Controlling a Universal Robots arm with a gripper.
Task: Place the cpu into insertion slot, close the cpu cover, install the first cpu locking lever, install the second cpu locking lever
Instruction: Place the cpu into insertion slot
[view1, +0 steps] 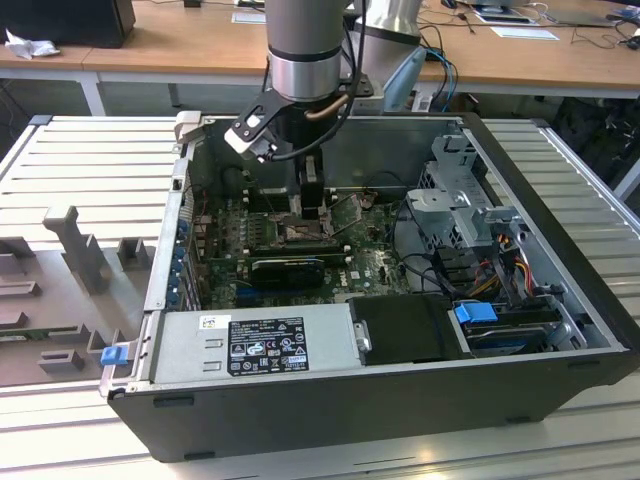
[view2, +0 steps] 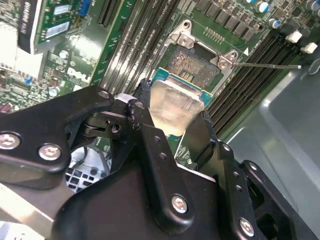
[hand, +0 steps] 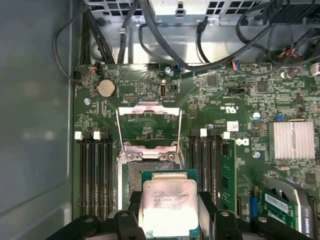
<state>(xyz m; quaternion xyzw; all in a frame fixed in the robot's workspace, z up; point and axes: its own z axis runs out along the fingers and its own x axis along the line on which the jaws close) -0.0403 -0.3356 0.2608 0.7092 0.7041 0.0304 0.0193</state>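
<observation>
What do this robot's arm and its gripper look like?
The arm is a thick grey cylinder with a shiny silver band and black cables looping past it. The gripper is matt black: angular linked fingers studded with silver screws.

My black jaws, studded with silver screw heads, flank the cpu (hand: 169, 205), whose lid is a pale silvery-beige with faint grey print and a thin teal-green rim. The insertion slot (hand: 145, 166) shows a dark frame and a speckled tan-gold centre. The cpu cover (hand: 148, 105) is a thin silvery outline against the deep green circuit board (hand: 225, 100). Black memory slots (hand: 95, 170) carry white end clips, and a heat sink (hand: 293, 140) is silver with fine ribbing. In the exterior view the computer case (view1: 400, 420) is black, on a pale grey ribbed bench (view1: 90, 160).
</observation>
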